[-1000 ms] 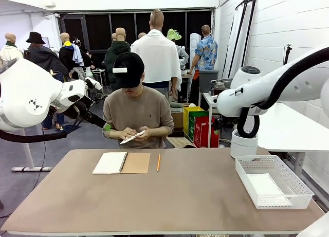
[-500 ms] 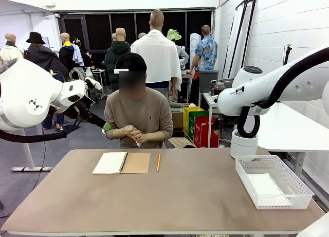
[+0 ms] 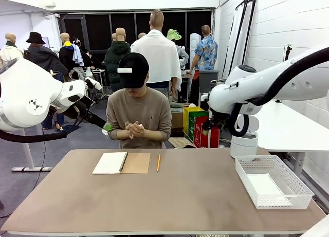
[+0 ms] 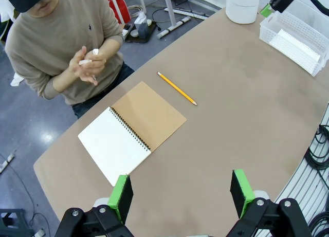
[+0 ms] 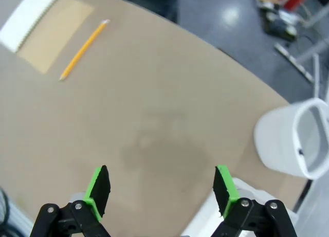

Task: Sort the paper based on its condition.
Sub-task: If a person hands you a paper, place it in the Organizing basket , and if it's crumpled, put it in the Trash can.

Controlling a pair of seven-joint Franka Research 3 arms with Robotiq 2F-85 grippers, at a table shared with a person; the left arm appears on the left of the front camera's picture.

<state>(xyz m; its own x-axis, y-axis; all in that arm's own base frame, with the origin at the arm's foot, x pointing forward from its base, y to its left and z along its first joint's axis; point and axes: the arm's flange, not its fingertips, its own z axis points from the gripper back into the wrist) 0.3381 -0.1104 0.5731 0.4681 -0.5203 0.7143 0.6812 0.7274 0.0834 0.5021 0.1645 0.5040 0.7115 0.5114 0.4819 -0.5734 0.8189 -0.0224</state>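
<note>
The left gripper (image 4: 179,195) hovers with jaws spread and empty above the notebook (image 4: 132,132). Across the table a person's hands (image 3: 134,129) squeeze the paper (image 4: 88,59) (apparently crumpling it for sorting). The right gripper (image 5: 160,189), released, waits near the white basket (image 3: 300,192).

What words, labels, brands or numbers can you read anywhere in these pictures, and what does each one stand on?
None can be read.
The open notebook page is blank.
The pencil shows no legible print.
A small mark on the person's sweater is too small to read.
</note>
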